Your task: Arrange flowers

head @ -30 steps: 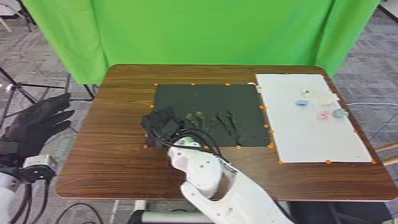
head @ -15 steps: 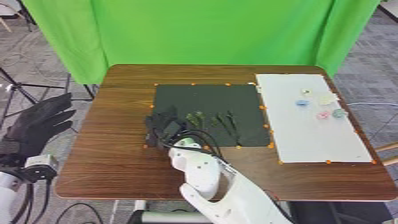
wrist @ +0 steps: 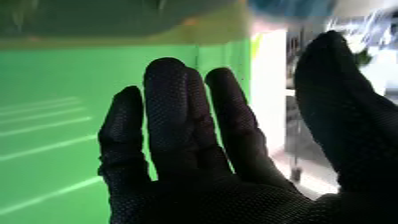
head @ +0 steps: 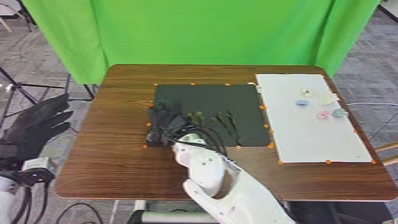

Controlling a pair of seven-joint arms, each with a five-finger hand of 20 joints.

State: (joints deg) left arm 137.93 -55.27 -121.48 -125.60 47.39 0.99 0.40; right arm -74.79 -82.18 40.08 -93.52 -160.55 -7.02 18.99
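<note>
Head view, table as dial: green stems (head: 233,125) on the dark mat (head: 209,95), near dial centre; thin, slightly leafy, the pair nearest 3 o'clock darker and longer; those two lie side by side, long axis roughly 11 to 5 o'clock; which end is the top, can't tell; flower heads at 2 o'clock on the white sheet (head: 302,140): blue (head: 302,103), pink (head: 322,115), blue-green, two pale; small, roundish, facing can't tell; right hand (head: 169,127) over the mat, stems' 9 o'clock side; half open, fingers straight, thumb well apart, holding nothing; left hand (head: 37,125) off-table at 9 o'clock, open, empty.
</note>
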